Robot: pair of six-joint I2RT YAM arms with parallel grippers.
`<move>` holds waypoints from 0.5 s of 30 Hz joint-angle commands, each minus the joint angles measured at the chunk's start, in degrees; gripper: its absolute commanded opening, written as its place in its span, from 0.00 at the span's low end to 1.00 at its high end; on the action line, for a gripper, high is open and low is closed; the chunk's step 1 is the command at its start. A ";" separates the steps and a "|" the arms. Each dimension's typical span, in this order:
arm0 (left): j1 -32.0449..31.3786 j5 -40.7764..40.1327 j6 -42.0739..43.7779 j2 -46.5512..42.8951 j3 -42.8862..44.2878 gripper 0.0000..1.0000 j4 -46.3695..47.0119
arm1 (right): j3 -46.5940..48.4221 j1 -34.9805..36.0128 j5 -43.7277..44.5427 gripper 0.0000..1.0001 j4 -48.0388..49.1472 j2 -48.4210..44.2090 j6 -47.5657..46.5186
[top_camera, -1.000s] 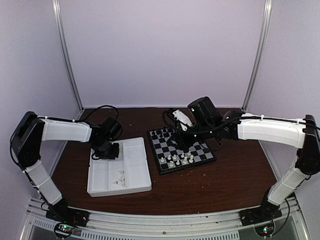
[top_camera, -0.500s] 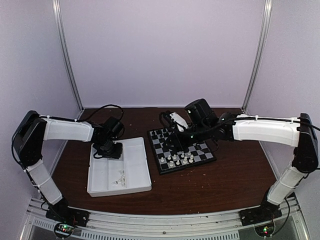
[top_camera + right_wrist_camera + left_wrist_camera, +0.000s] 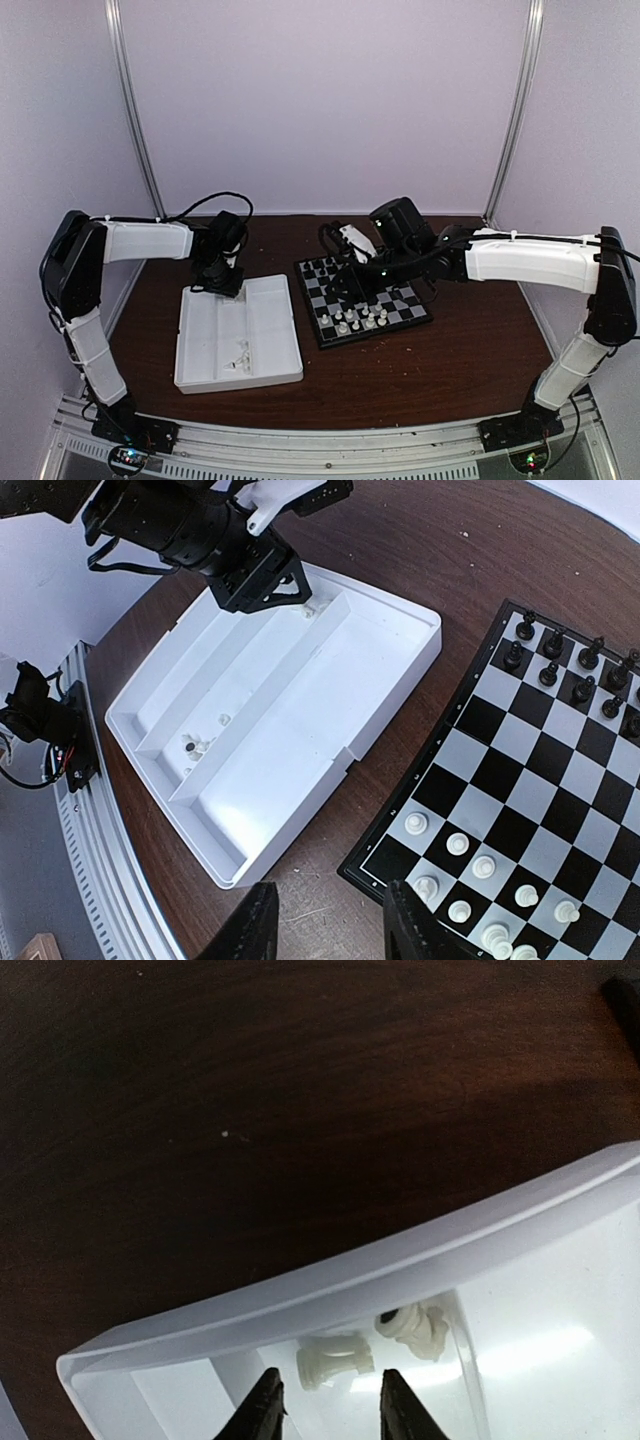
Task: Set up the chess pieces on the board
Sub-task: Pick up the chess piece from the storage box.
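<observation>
Two chess pieces (image 3: 335, 1360) in tray (image 3: 300, 1295) corner; left tool (image 3: 328, 1398), right tool (image 3: 330, 905) released, empty.

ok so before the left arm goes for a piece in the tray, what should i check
1. left gripper open, nothing between its fingers: ok.
2. left gripper over the tray corner, white piece just ahead of the fingertips: ok.
3. That piece upright: not ok, it lies on its side, with a second piece close beside it.
4. Which chessman it is: cannot tell.
5. right gripper open and empty, over the board, apart from the left arm: ok.
</observation>
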 commanded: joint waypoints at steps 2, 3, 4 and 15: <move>2.30 3.82 4.21 2.88 2.97 0.36 -1.36 | 1.70 -0.21 0.62 0.38 -0.13 -1.89 0.12; 2.80 5.04 4.73 3.34 3.32 0.37 -1.53 | 1.78 -0.17 0.56 0.39 -0.15 -1.91 0.10; 3.44 6.58 5.04 3.81 3.68 0.37 -1.96 | 1.88 -0.16 0.62 0.39 -0.22 -1.91 0.10; 5.52 14.46 8.08 6.61 5.85 0.37 -6.04 | 2.28 -0.17 0.56 0.39 -0.05 -1.24 0.20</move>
